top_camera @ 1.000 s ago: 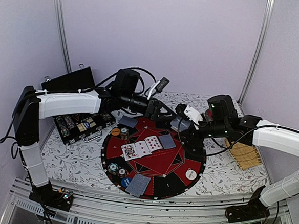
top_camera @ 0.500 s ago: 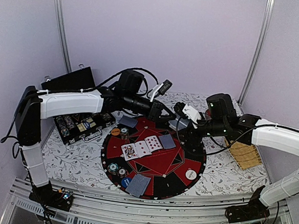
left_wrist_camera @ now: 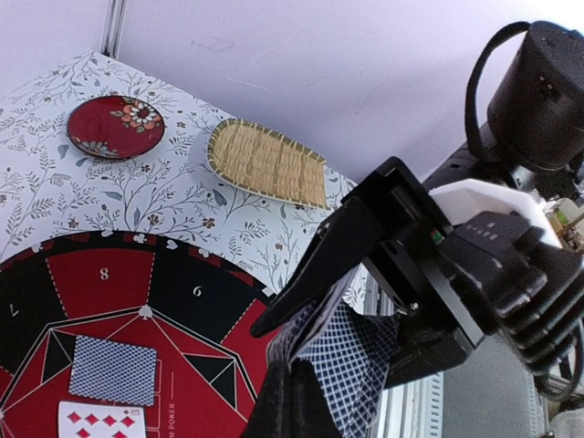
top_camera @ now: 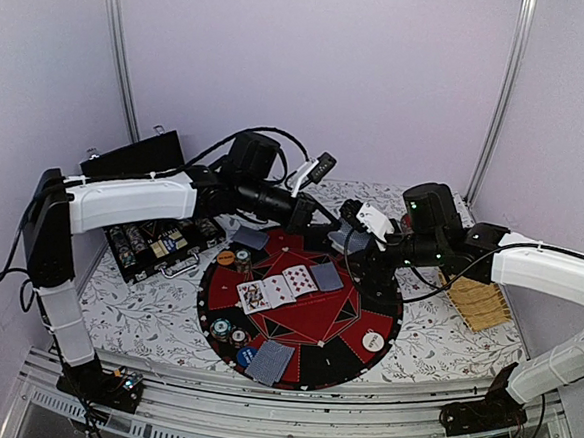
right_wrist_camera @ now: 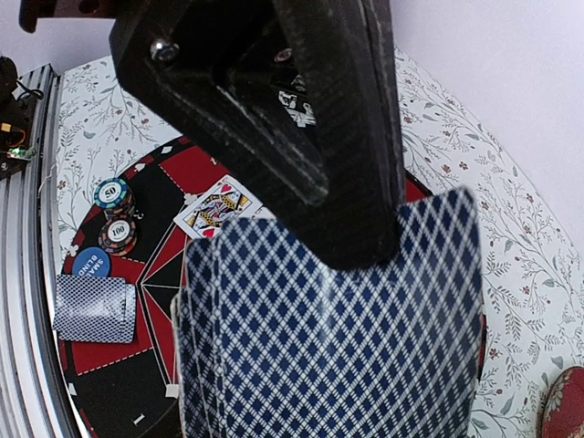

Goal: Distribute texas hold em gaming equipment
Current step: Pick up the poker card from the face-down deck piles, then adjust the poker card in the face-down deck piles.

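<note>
White button disc [top_camera: 372, 340]: overhead view only

I'm working a robot test cell in a lab. Plain pale wall panels [top_camera: 312, 70] are framed by aluminium poles [top_camera: 118, 52]. The left arm [top_camera: 133, 203] and right arm [top_camera: 549, 272] stand on a metal rail [top_camera: 289, 404] at the desk's [top_camera: 135, 308] near edge. Exposed cabling [top_camera: 268, 137] loops above, and playing cards [top_camera: 277, 288] lie staged on a round poker mat [top_camera: 310, 326].

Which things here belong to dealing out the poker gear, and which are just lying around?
Part of the job: held cards, face-up cards, face-down cards, chips, blue button, white button.
Just lying about: red plate, straw mat.
</note>
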Controlling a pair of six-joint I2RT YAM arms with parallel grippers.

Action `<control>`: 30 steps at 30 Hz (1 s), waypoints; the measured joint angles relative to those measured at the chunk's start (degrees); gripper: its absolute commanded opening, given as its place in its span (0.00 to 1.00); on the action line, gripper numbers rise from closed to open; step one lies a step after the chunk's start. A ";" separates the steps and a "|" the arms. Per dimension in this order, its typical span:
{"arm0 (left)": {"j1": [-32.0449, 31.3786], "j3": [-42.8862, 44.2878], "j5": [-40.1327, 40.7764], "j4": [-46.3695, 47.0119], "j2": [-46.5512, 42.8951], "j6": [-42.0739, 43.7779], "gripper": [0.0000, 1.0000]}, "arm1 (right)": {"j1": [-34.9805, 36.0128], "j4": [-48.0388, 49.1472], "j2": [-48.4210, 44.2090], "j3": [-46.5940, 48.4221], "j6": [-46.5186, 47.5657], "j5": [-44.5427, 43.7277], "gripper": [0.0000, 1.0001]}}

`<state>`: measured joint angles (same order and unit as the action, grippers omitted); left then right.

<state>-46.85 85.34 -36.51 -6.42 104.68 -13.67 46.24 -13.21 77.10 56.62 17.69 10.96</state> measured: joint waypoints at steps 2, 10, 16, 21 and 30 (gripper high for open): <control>0.11 0.00 0.46 -0.48 -0.61 0.28 0.00 | 0.00 0.00 0.00 0.00 0.09 -0.15 0.52; 0.87 -0.72 1.49 -1.60 -3.06 1.55 0.00 | -0.46 -0.09 0.00 0.00 0.13 -0.61 0.51; 3.85 -3.82 1.18 -0.76 -6.10 1.40 0.00 | -2.12 -0.52 -0.02 -0.59 0.07 -0.79 0.51; 6.73 -4.76 1.11 0.31 -8.39 1.18 0.00 | -4.59 -1.29 -0.02 -1.25 -0.26 -1.40 0.51; 12.17 -4.85 -0.09 0.94 -8.59 1.38 0.00 | -7.63 -2.78 -1.22 -1.33 -0.83 -2.54 0.51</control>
<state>-34.68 80.49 -36.60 -5.48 96.09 -12.29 38.61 -15.99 75.88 55.29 16.86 8.43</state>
